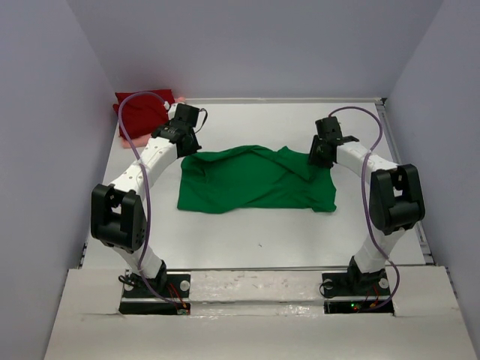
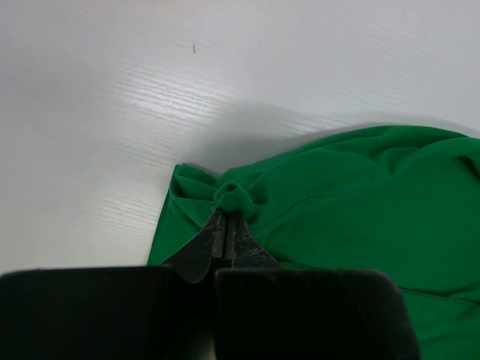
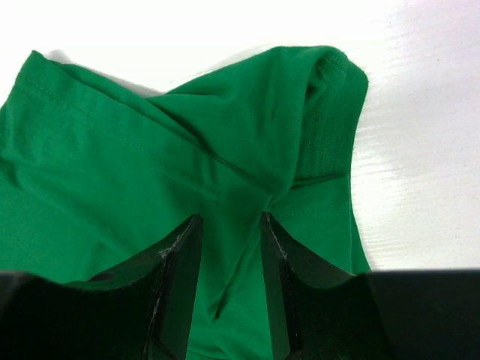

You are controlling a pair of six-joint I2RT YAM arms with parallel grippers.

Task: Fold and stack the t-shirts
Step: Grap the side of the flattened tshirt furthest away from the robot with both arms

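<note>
the green t-shirt (image 1: 255, 180) lies rumpled in the middle of the worktop (image 1: 247, 240). the left claw (image 2: 227, 217) is clamped on a small bunch at its far left corner; the right claw (image 3: 231, 225) has its fingers (image 3: 180, 285) apart with a fold between them, and i cannot tell if they press it. if only one side holds, a pull could drag the cloth crooked. only the top view shows the dark red t-shirt (image 1: 142, 112), far left; only the wrist views show the grips.
</note>
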